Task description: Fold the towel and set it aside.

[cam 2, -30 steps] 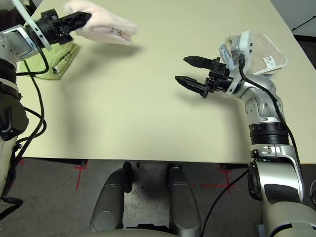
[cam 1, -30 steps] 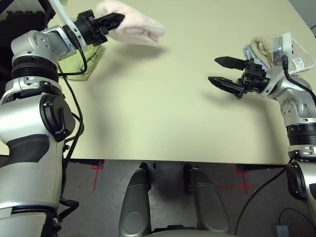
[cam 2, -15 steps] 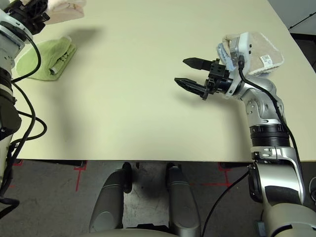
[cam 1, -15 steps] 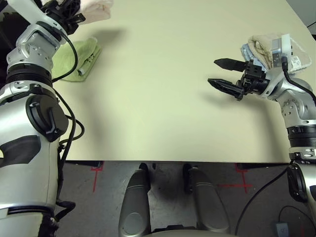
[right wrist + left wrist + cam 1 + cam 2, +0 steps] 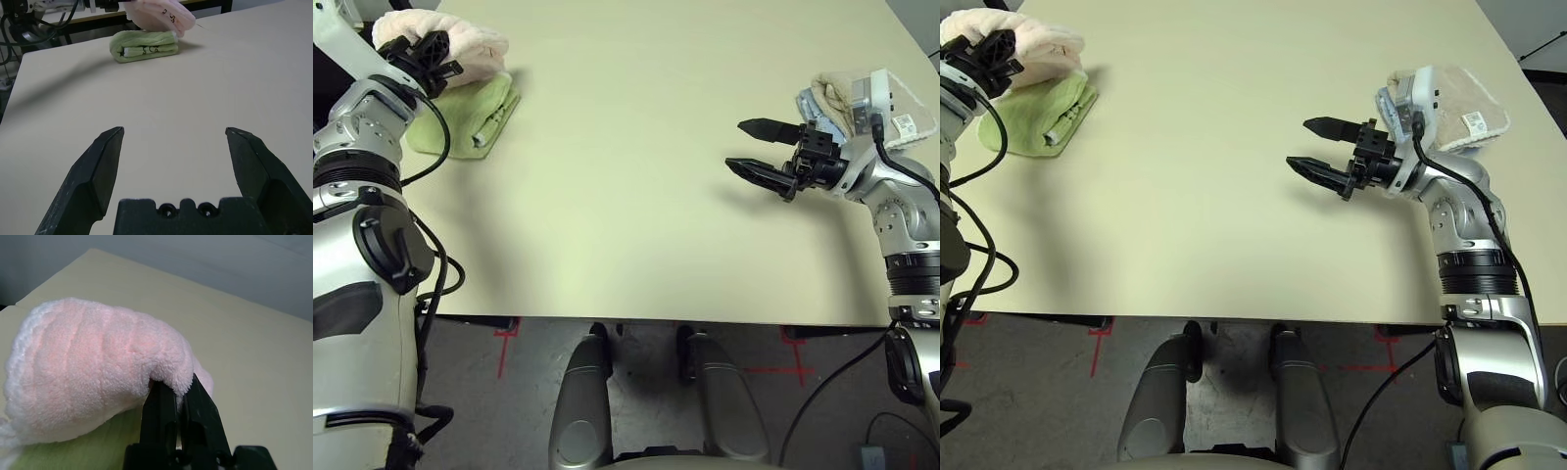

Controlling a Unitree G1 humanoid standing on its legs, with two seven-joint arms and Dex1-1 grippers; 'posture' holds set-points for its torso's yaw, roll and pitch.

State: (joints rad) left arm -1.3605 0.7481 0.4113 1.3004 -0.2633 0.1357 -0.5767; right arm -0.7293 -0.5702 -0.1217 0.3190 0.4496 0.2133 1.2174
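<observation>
Left eye view: the left end effector [image 5: 433, 61] pinches the folded pink towel [image 5: 460, 49] at the desk's [image 5: 607, 196] far left corner, over the lime-green cloth [image 5: 470, 113]; the right end effector [image 5: 754, 147] hovers spread wide, beside the beige and light-blue towels [image 5: 827, 93]. Left wrist view: 2 black fingers [image 5: 159, 416] clamp the towel's edge. Right wrist view: fingers wide apart, nothing between; the towel lies well apart, far across the desk.

Bright even light, soft shadows, sharp focus.
</observation>
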